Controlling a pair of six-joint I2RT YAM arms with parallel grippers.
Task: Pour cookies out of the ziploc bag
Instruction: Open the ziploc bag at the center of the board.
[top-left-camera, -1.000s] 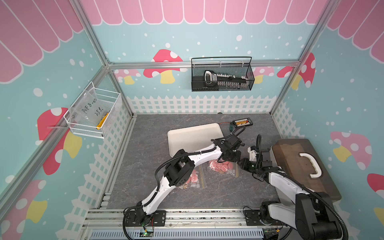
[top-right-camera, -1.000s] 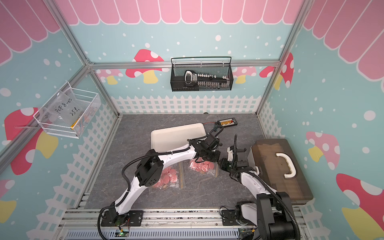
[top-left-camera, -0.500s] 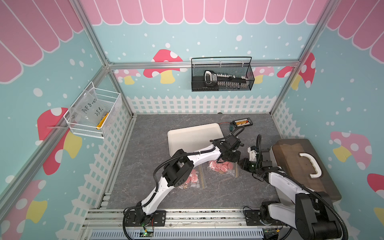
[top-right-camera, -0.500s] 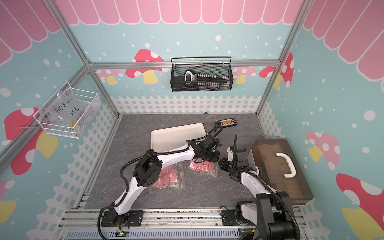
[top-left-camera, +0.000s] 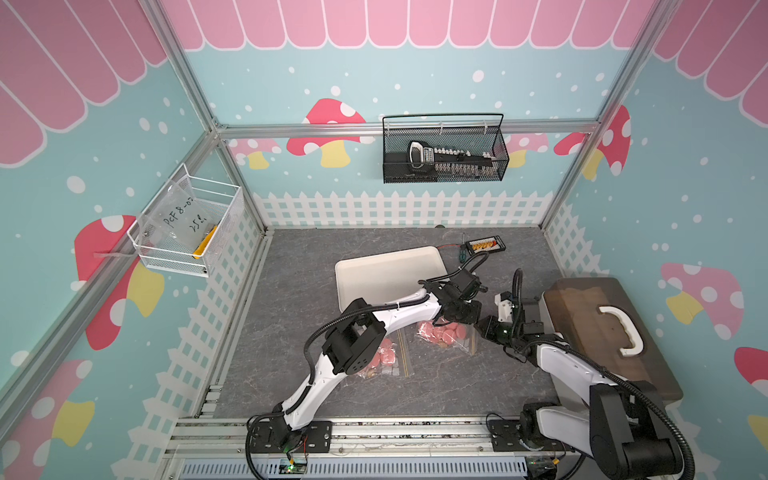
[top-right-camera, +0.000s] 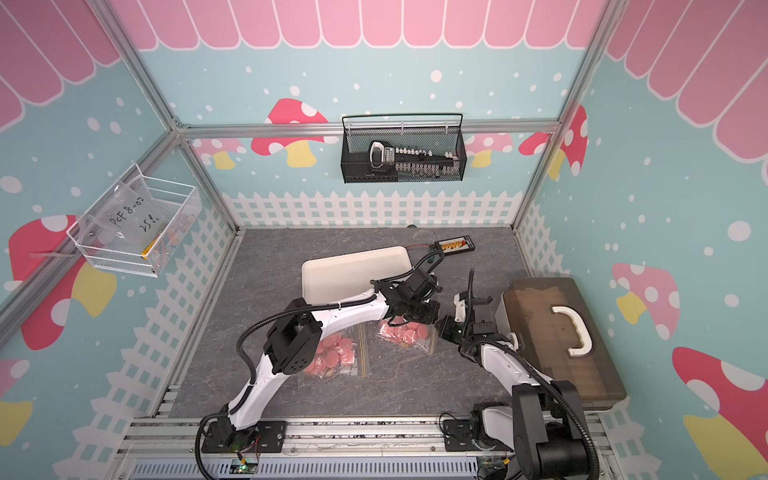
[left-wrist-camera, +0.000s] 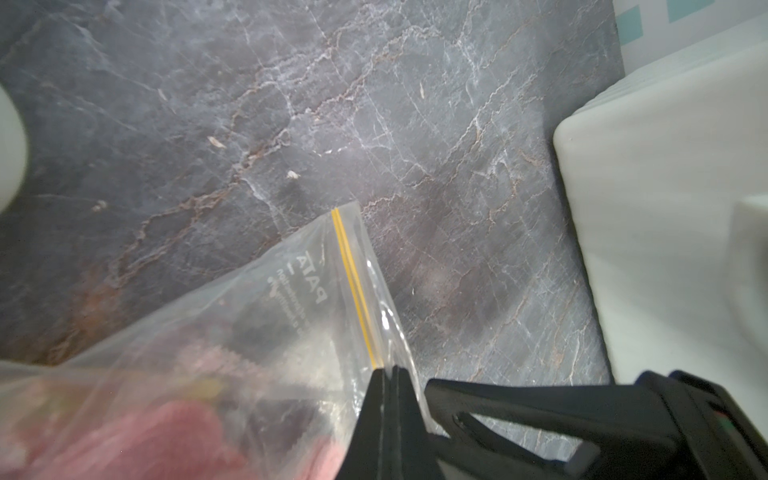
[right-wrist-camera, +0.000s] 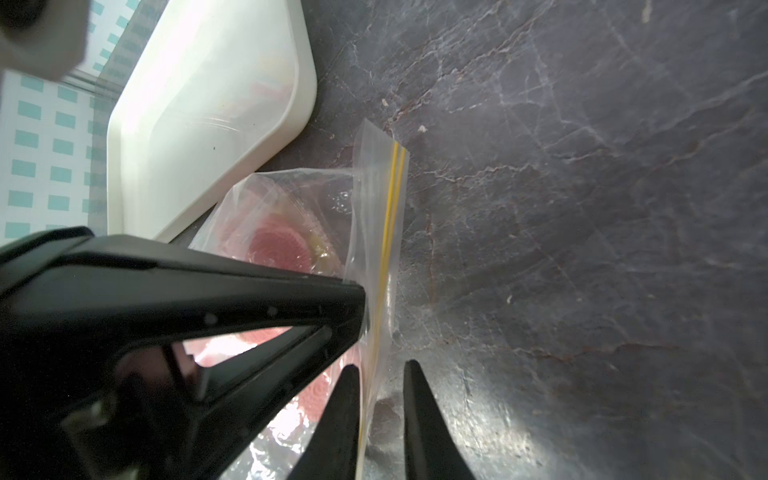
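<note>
A clear ziploc bag (top-left-camera: 451, 338) (top-right-camera: 409, 336) with a yellow zip line lies on the grey table, next to the near right corner of the white tray (top-left-camera: 386, 270) (top-right-camera: 353, 270). Pink round cookies (top-left-camera: 442, 332) (right-wrist-camera: 282, 245) show through its film. My left gripper (left-wrist-camera: 390, 370) (top-left-camera: 457, 318) is shut on the bag's zip edge. My right gripper (right-wrist-camera: 380, 365) (top-left-camera: 478, 326) straddles the same edge a little further along. Its jaws stand narrowly open, with the film against one finger and a gap to the other.
A second ziploc bag (top-left-camera: 384, 359) (top-right-camera: 336, 353) of pink cookies lies under my left arm's elbow. A white plastic box (top-left-camera: 602, 332) with a see-through brown lid and a white handle stands at the right. A small black device (top-left-camera: 484, 246) lies at the back. Wire baskets hang on the walls.
My right gripper's jaws have narrowed around the bag's edge. The left gripper keeps its hold, and both arms have hardly moved.
</note>
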